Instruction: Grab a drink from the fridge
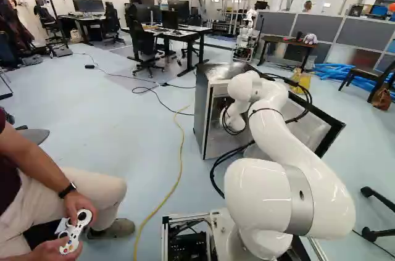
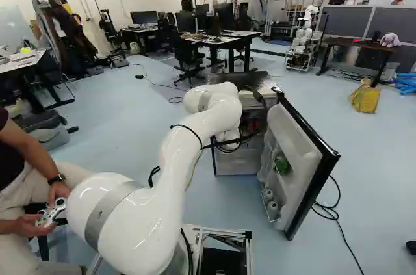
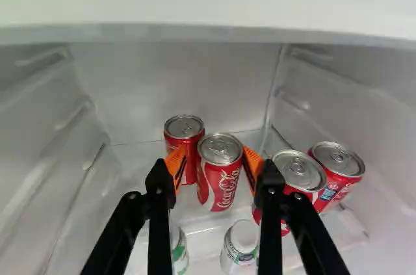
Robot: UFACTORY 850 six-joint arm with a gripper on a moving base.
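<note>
The fridge is open, its door swung out to the right, and the arm reaches inside. The claw is released, its fingers spread to either side of an upright red soda can; another red can stands farther in, to the left. Approach looks nearly done; gripping, lifting and withdrawing the drink remain.

The white arm is stretched forward, its wrist bent downward; the black hand is held open, its two fingers spread, orange pads set apart.
</note>
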